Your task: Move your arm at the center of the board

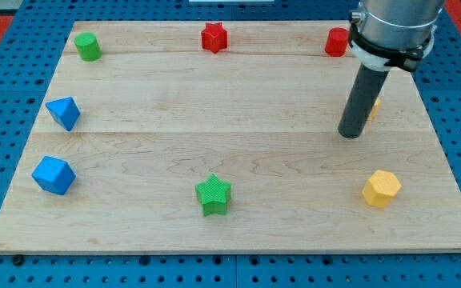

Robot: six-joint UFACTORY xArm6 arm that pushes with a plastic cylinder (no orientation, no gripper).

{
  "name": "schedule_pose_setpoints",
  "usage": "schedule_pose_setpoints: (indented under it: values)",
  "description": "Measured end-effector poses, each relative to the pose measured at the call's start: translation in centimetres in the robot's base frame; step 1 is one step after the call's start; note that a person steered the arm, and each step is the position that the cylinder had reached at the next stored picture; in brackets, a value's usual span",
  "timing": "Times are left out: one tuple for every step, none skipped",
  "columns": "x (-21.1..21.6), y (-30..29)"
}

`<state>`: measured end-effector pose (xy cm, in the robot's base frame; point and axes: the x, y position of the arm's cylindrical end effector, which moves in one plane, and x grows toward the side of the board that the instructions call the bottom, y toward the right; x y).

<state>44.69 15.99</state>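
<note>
My tip [350, 134] rests on the wooden board [230, 160] at the view's right, well right of the board's middle. A yellow block [374, 106] is mostly hidden just behind the rod. A red cylinder [336, 42] sits above the tip near the top edge. A yellow hexagon block [382, 189] lies below and right of the tip. A green star [213, 194] lies at bottom centre and a red pentagon block at top centre.
A green cylinder [87, 46] stands at the top left corner. A blue triangular block [63, 112] and a blue chunky block [53, 174] lie along the left edge. A blue perforated table surrounds the board.
</note>
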Motion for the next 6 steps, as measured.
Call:
schedule_pose_setpoints:
  values:
    - [-0.2, -0.6]
    - [-0.3, -1.2]
    - [-0.1, -2.5]
    - [0.9, -8.3]
    - [-0.3, -14.9]
    - [-2.7, -18.5]
